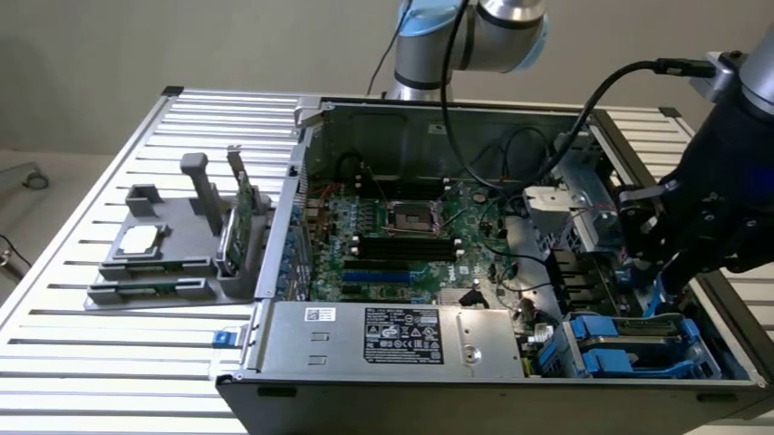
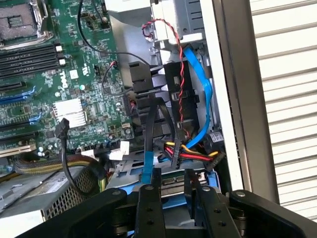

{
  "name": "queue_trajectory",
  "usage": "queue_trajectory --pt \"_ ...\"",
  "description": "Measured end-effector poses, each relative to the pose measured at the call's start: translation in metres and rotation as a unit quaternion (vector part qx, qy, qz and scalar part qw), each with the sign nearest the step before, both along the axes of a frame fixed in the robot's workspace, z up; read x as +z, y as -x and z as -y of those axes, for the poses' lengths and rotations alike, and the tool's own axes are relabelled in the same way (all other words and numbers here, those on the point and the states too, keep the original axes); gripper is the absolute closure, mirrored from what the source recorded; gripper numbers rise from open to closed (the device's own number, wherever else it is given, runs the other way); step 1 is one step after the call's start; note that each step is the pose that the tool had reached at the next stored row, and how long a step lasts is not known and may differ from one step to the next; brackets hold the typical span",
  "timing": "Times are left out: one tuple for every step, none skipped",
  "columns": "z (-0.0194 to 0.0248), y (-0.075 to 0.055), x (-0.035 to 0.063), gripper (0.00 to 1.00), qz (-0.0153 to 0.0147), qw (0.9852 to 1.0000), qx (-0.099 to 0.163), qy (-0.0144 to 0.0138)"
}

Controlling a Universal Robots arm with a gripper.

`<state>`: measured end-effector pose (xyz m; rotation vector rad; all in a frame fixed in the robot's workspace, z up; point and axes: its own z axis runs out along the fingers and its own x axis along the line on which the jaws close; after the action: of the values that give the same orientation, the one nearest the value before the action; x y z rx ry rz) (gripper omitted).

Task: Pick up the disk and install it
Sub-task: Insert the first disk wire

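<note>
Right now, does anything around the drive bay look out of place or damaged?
Nothing looks damaged or spilled. A black cable ends in a loose, seemingly unplugged connector over the motherboard, and a red-yellow wire bundle lies close to the disk at the gripper.

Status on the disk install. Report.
Hand low at the drive bay, the exterior view's right. Disk right at the hand, low in the bay. Power leads and blue cable crowd close.

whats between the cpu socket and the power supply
Between the CPU socket and the power supply: black memory slots, then blue expansion slots, in the exterior view.
</note>
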<state>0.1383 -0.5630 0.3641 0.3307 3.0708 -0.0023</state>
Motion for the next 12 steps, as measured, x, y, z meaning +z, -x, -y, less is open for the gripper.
queue_trajectory --pt "-0.0024 0.0001 0.0 0.67 0.0001 1.0 0.0 0.0004" --pt "-0.0044 0.0001 -0.0001 0.67 0.0003 1.0 0.0 0.0013" --pt "-0.0054 0.0002 -0.0001 0.67 0.0006 1.0 0.0 0.0028" --pt "-0.0059 0.0002 -0.0003 0.67 0.0011 1.0 0.0 0.0048" --pt "-0.0062 0.0002 -0.0003 0.67 0.0017 1.0 0.0 0.0073" --pt "-0.0064 0.0002 -0.0004 0.67 0.0021 0.9999 -0.001 0.0101" --pt "-0.0065 0.0002 -0.0005 0.67 0.0026 0.9999 -0.001 0.0131" --pt "-0.0067 0.0002 -0.0006 0.67 0.0032 0.9999 -0.001 0.016" --pt "-0.0071 0.0002 -0.0009 0.67 0.0037 0.9998 -0.002 0.0184" --pt "-0.0076 0.0002 -0.0012 0.67 0.0039 0.9998 -0.003 0.02" --pt "-0.0084 0.0002 -0.0014 0.67 0.0039 0.9998 -0.003 0.021" --pt "-0.0097 0.0002 -0.0016 0.67 0.0039 0.9998 -0.004 0.0213"
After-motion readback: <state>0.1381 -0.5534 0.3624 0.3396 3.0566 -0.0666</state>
